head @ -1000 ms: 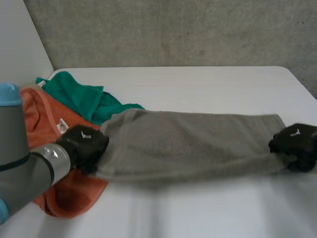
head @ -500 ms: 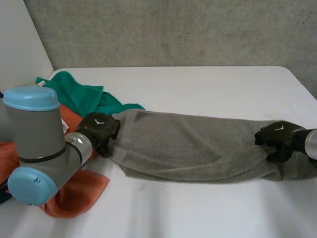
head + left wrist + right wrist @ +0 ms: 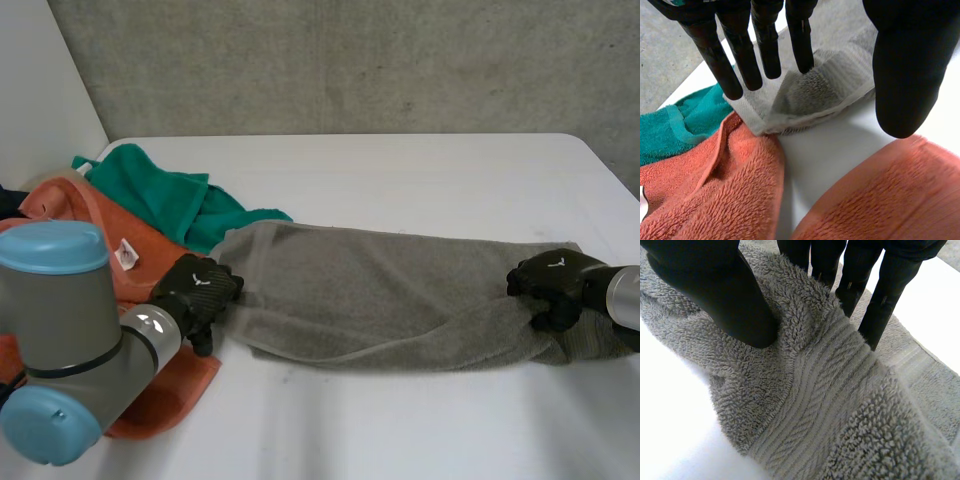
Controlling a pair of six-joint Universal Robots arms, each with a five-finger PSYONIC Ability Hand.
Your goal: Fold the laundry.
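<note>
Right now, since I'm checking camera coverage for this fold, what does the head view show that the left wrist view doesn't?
Head view: the right hand on one end of the long grey terry towel, and the towel's whole length across the white table. Left wrist view: the left hand with straight fingers over the towel's other corner, thumb apart. Both: the grey towel, the orange terry towel and the crumpled green towel.

orange towel (image 3: pixel 162 388) half hidden, behind left arm (image 3: pixel 60 310)
</note>
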